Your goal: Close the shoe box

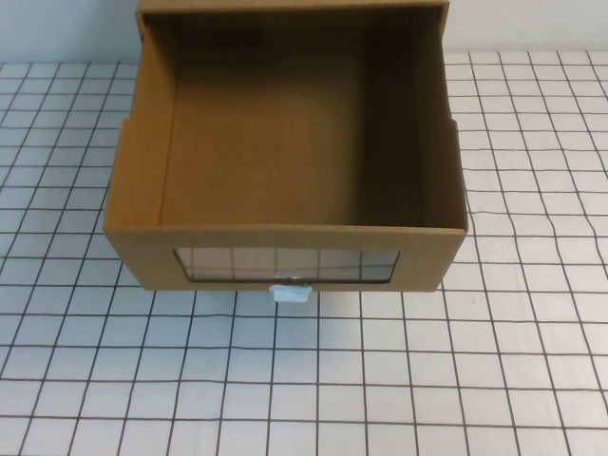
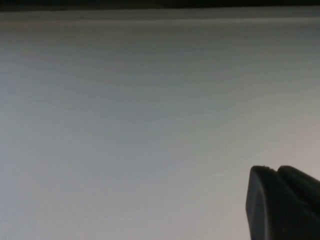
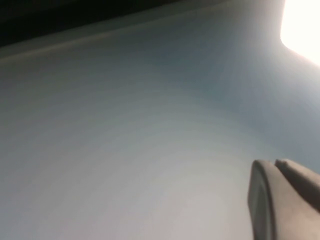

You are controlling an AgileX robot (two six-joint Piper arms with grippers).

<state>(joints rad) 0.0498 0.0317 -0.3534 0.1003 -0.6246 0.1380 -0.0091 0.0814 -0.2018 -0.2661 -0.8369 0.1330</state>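
The shoe box [image 1: 285, 142] stands at the back middle of the table in the high view. Its brown cardboard drawer is slid out toward the near side and shows an empty inside. The front panel has a clear plastic window [image 1: 285, 264] with a small white pull tab [image 1: 290, 293] just below it. Neither arm shows in the high view. In the left wrist view, my left gripper [image 2: 275, 171] shows only its dark fingertips, pressed together, before a blank pale surface. My right gripper [image 3: 274, 163] looks the same in the right wrist view, shut on nothing.
A white table cover with a dark grid [image 1: 304, 380] spreads in front of and beside the box. A pale wall [image 1: 57, 28] rises behind it. A bright glare [image 3: 305, 25] fills one corner of the right wrist view.
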